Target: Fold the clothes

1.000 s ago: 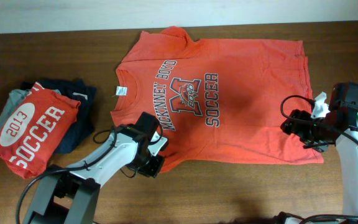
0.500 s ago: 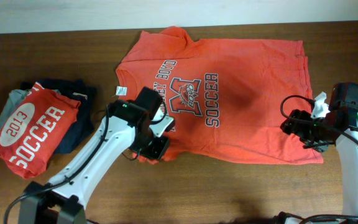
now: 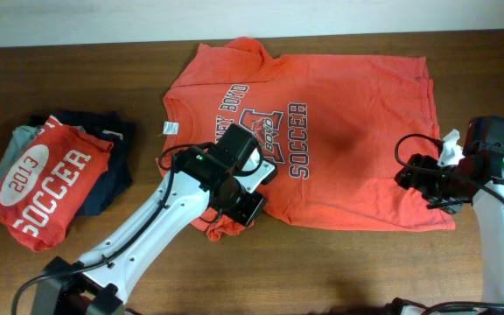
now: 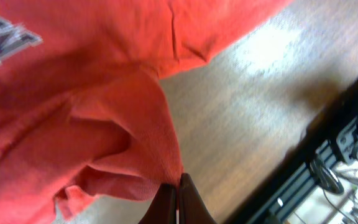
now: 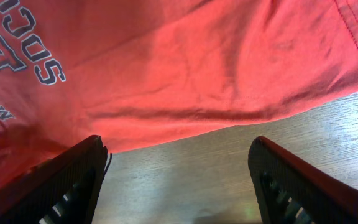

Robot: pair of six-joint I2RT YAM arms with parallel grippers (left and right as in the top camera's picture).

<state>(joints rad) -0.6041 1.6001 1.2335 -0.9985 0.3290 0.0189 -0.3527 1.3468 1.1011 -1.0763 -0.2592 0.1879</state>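
The orange-red T-shirt (image 3: 348,114) lies print up on the wooden table, collar to the left. My left gripper (image 3: 241,208) hangs over the shirt's near left part, beside the print. In the left wrist view the left gripper (image 4: 179,182) is shut on a bunched fold of the shirt (image 4: 104,124), which is lifted off the wood. My right gripper (image 3: 427,185) stands at the shirt's near right hem corner. In the right wrist view it (image 5: 178,142) is open over bare wood, its fingers (image 5: 73,180) astride the hem edge of the shirt (image 5: 185,68), holding nothing.
A folded red shirt printed "2013 SOCCER" (image 3: 46,188) lies at the far left on folded navy (image 3: 108,140) and grey (image 3: 7,157) garments. The table's front edge and a dark frame (image 4: 334,149) show in the left wrist view.
My left gripper has moved right and up over the shirt, pulling the pinched near left edge with it so the fabric bunches there. The right arm has not moved.
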